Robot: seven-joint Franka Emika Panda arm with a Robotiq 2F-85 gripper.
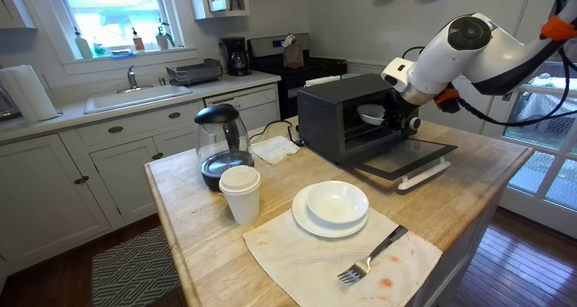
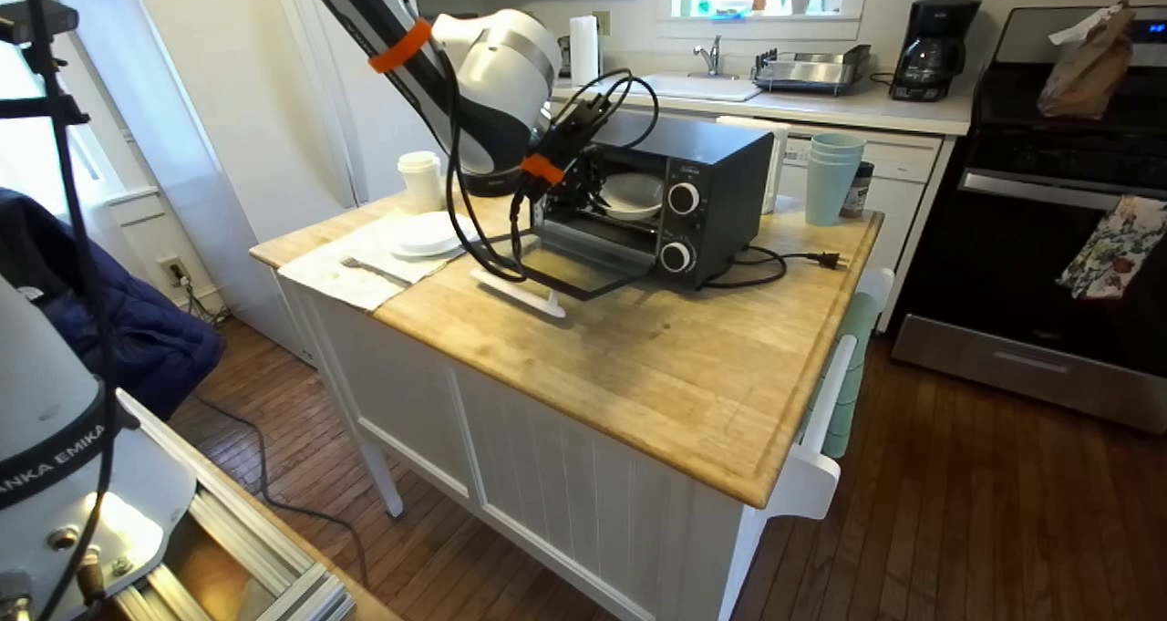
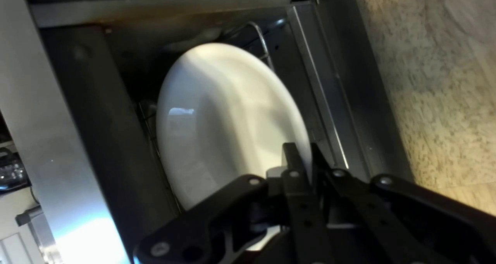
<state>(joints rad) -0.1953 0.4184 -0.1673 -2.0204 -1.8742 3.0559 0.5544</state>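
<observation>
In the wrist view, the tool (image 3: 303, 155) pinches the rim of a tilted white bowl (image 3: 228, 116), with a wire rack (image 3: 264, 47) showing beside it. In an exterior view, the white bowl is inside an open toaster oven (image 1: 320, 122) toward the worktop's (image 1: 482, 162) far edge; a kettle (image 1: 223, 149) stands by the left corner, and a fork (image 1: 373, 254) lies on a cloth (image 1: 297, 253) reaching the right edge. In an exterior view, stacked blue cups (image 2: 831, 188) stand by the far right corner, beside a dark jar (image 2: 858, 191).
</observation>
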